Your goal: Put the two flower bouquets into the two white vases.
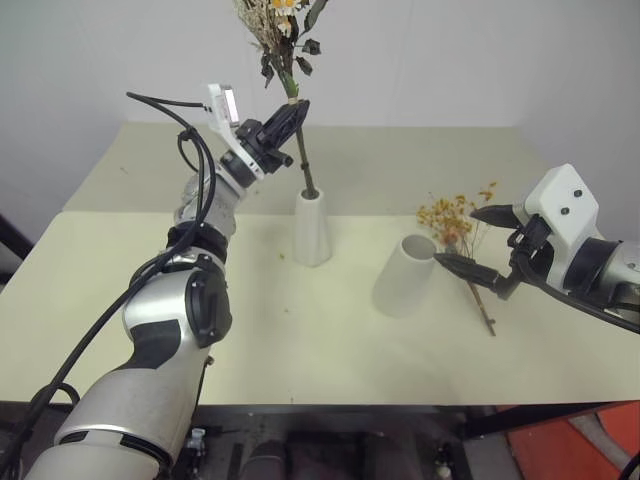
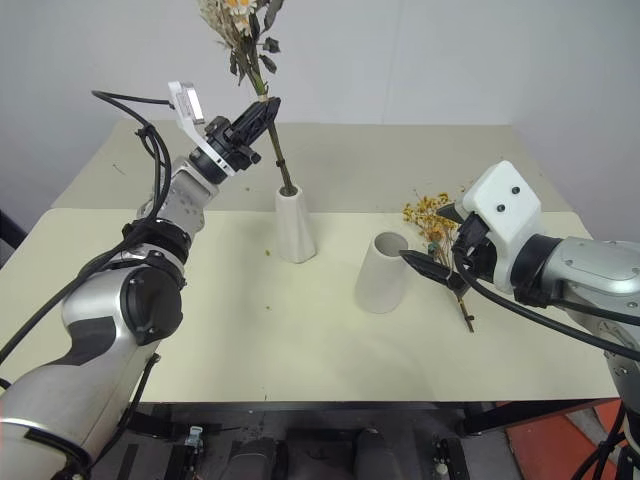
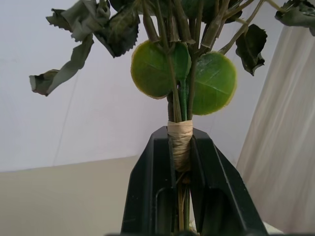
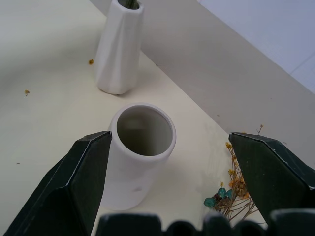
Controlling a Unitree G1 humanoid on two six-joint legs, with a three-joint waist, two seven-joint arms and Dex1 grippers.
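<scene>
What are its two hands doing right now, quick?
Left gripper: closed on the leafy bouquet, stems in the slim vase.
Right gripper: open, holding nothing, beside the wide vase.

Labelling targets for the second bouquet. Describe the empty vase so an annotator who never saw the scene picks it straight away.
On the cream table, two white vases stand near the middle. The empty vase is the one nearer the right tool, with yellow-orange sprigs lying beside it. It is stubby with a broad open mouth, while the slim vase already has a stem in it.

Left tool (image 3: pixel 181 167) clamps the leafy bouquet's (image 3: pixel 184 78) taped stems.
</scene>
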